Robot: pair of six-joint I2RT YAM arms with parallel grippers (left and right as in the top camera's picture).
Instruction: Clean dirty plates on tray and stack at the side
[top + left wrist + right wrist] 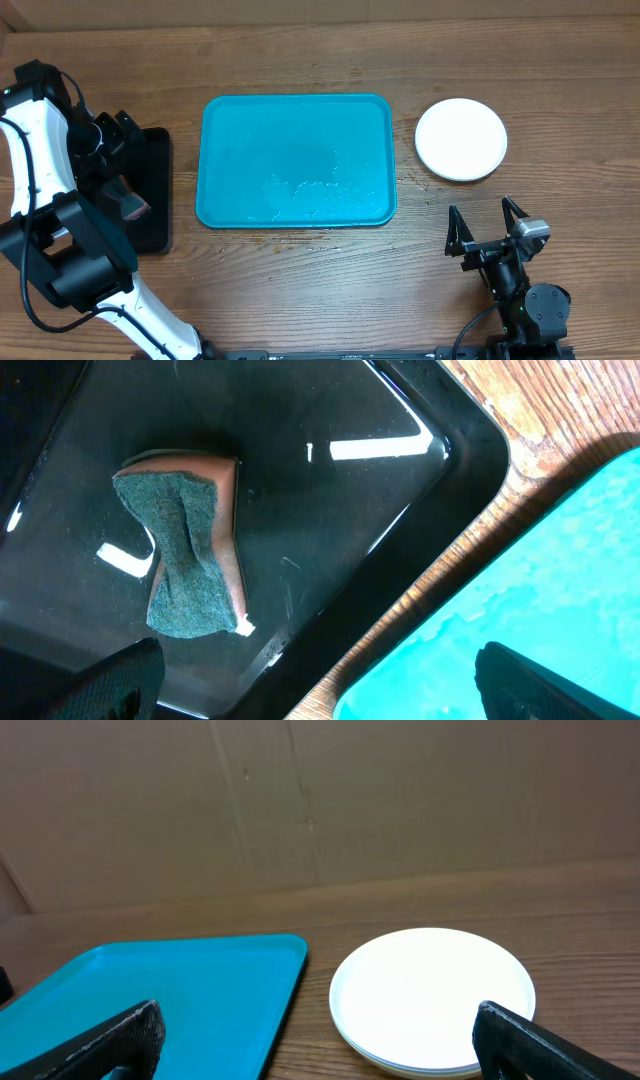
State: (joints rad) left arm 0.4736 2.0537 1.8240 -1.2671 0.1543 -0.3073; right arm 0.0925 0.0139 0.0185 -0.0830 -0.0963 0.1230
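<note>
- Plates (461, 139) are stacked, white on top, on the table (300, 280), just right of the tray (297, 160).
- Right gripper (480, 210) is held wide open and empty, near the tray's front-right corner.
- Left gripper (320, 685) is held wide open and empty, over the black tray (330, 510) left of the tray; the sponge (190, 555) is left lying there, untouched.

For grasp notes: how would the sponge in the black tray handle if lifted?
The sponge looks soft: its waist is pinched in, so it would probably squash. Flat-sided, so unlikely to roll; the glossy black tray may let it slide.
</note>
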